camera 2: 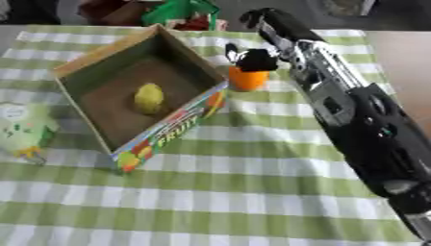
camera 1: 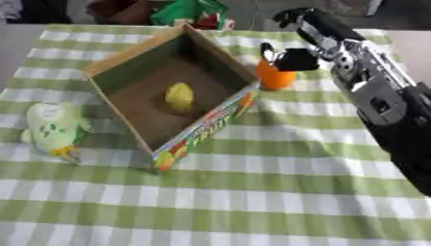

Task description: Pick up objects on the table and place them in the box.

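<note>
Fingers of the right robot hand (camera 1: 290, 58) hover open above an orange object (camera 1: 274, 77) on the checked bench (camera 1: 278, 192), just beside the box (camera 1: 202, 127) holding a yellow item (camera 1: 178, 96). Smooth and rounded, it likely slips; gripping its middle seems safest.

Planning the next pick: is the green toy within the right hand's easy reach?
Probably not: the right hand is above the orange, and the box stands between it and the toy.

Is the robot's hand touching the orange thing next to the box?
Not touching. In the left eye view the right hand hovers above the orange object, dark fingers open over it.
</note>
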You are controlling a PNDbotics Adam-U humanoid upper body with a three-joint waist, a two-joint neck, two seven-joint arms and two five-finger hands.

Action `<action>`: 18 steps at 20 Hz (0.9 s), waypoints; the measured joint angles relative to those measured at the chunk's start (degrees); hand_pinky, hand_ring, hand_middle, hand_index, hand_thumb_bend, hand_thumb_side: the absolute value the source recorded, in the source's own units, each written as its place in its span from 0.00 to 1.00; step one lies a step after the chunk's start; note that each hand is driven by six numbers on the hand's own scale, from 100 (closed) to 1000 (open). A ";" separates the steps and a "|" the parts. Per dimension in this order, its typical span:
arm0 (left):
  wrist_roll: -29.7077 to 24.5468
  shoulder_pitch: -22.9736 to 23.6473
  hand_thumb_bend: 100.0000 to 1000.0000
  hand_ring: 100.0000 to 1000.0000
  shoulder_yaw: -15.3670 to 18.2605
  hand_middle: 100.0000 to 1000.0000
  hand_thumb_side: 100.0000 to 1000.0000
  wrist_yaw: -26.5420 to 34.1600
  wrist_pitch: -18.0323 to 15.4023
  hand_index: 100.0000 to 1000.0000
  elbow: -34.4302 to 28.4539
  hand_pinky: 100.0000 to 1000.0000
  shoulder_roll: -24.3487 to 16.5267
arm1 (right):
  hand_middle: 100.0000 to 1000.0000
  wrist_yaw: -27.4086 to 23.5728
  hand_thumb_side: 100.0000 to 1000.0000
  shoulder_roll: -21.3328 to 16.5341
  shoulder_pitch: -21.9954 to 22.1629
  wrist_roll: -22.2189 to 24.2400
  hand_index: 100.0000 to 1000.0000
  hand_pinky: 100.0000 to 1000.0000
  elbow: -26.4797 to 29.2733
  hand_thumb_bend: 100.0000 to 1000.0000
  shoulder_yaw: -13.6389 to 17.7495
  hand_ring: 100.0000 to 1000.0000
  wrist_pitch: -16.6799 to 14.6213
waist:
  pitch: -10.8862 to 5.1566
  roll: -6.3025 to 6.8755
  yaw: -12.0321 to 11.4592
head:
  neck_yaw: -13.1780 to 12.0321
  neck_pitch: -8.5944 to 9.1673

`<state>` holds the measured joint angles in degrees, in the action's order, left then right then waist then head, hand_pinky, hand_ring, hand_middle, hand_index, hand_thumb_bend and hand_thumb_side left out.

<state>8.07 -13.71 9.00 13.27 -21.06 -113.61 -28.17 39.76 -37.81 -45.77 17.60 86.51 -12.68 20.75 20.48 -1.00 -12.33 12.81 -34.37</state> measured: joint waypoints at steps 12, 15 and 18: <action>0.08 -0.01 0.00 0.58 0.00 0.61 0.78 -0.13 0.16 0.71 0.00 0.40 0.13 | 0.80 1.58 0.50 1.16 -1.41 -0.26 0.93 0.82 -7.15 0.18 0.31 0.94 1.26 | 0.20 -0.17 -0.14 | 1.34 1.70; 0.08 -0.01 0.00 0.58 0.00 0.61 0.78 -0.13 0.25 0.71 0.00 0.40 0.49 | 0.81 3.34 0.56 3.20 -3.34 0.13 0.94 0.82 -10.66 0.31 0.29 0.94 1.44 | 0.20 -0.24 -0.31 | 1.46 1.76; 0.04 -0.01 0.00 0.58 0.00 0.61 0.78 -0.13 0.36 0.71 0.00 0.40 0.49 | 0.81 4.75 0.57 4.71 -4.46 0.84 0.95 0.83 -14.31 0.34 0.31 0.94 0.90 | 0.20 -0.27 -0.52 | 1.50 1.90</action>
<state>8.11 -13.71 9.00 13.14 -20.69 -113.61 -27.68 44.52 -33.10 -50.23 18.45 72.20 -12.38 21.65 20.68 -1.27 -12.85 14.31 -32.48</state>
